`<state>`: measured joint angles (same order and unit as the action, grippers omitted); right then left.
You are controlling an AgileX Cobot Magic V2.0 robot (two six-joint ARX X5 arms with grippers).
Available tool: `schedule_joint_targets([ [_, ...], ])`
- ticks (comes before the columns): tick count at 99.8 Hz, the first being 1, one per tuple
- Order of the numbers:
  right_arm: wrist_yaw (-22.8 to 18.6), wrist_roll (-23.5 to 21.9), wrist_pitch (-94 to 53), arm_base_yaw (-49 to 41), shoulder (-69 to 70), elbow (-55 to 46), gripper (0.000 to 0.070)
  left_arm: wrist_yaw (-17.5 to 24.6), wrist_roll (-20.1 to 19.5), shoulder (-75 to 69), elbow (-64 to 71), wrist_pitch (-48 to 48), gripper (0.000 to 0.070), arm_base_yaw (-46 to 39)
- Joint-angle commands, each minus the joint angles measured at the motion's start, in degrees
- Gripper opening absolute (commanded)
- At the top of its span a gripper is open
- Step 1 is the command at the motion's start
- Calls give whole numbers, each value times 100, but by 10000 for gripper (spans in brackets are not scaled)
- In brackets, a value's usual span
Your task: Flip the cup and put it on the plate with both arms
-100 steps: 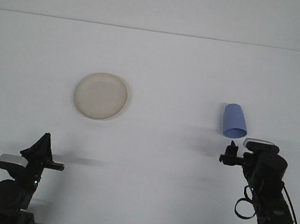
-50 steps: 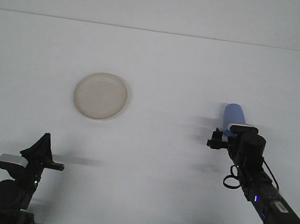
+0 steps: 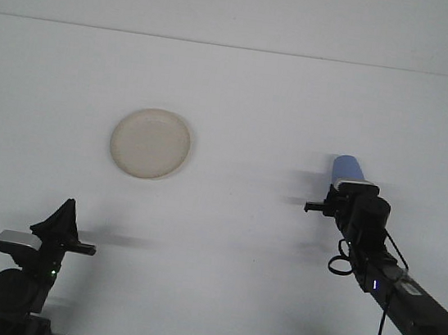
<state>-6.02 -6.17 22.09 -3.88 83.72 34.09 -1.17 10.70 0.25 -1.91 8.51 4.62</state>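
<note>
A blue cup (image 3: pixel 348 167) lies on its side at the right of the white table, its upper part showing above my right arm's wrist. My right gripper (image 3: pixel 336 205) is at the cup's near end and hides it. One finger (image 3: pixel 315 206) sticks out to the left of the cup, and the gripper is closing. A cream plate (image 3: pixel 152 143) lies flat at the centre left with nothing on it. My left gripper (image 3: pixel 65 227) rests low at the front left, far from both the plate and the cup.
The table's far edge meets a pale wall along the top of the view. The right arm (image 3: pixel 395 281) runs from the front right corner up to the cup, with a cable loop hanging beside it.
My right gripper has moved forward and slightly left, up to the cup, and now covers its near end. The cup has tilted more upright in view. The left arm is still.
</note>
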Motion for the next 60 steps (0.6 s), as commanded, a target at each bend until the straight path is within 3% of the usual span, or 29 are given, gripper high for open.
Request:
schedule_joint_targets([
  [1,-24,66,-168,-114,-284,162,0,13,37,-7,109,59,13,0],
  [26,-98,402,-3617,-820,-1325,1759,0,13,37,-7,109,59,13,0],
  [43,-299,951,-6548,-1408,-1233,3593,0,13,37,-7,109,57,13,0],
  [60,-243,962,-8513,-2098,-918,4889,0,13,37,-7,109,57,13,0],
])
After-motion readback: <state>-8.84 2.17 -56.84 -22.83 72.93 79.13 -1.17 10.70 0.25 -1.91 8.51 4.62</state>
